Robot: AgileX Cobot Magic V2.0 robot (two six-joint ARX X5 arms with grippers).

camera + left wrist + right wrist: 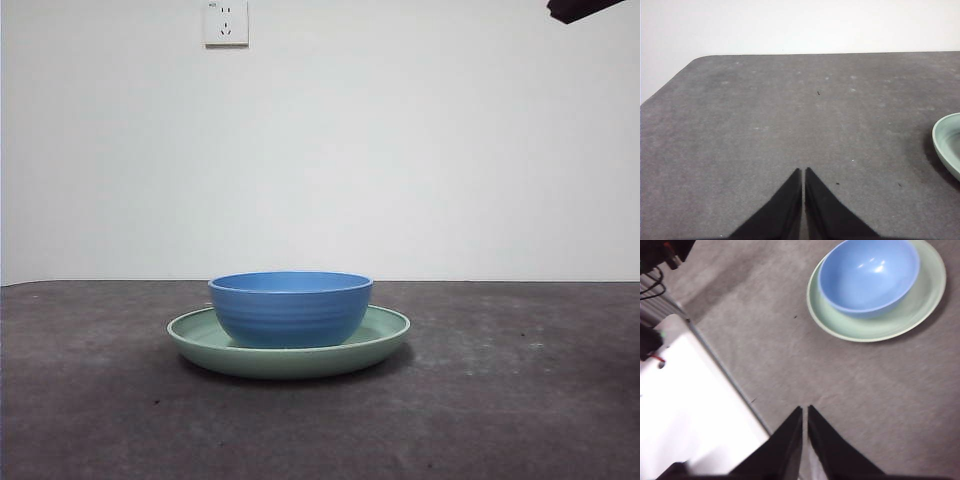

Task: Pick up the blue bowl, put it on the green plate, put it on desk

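The desk [520,400] spans the full width of the front view, a dark mottled surface ending at a white wall [400,140] that carries a white socket [226,22] near the top. The plate [290,355] lies flat on the desk at centre, rim upward, with its wide face level. The bowl [290,308] stands upright inside the plate, opening upward, resting on the plate floor; its rim is level and sits above the plate rim. In the right wrist view the bowl [869,275] is offset within the plate [875,327], so a broader band of green shows on one side than on the other. Both items are round, so no long axis can be identified. The right gripper [805,410] hangs above bare desk, well apart from the plate, jaws pressed together with only a thin slit between them and nothing held. The left gripper [803,171] is likewise closed and empty over bare desk, with only the plate edge [947,142] visible at the side of its view. One arm shows as a black tip [590,9] at the top corner of the front view.
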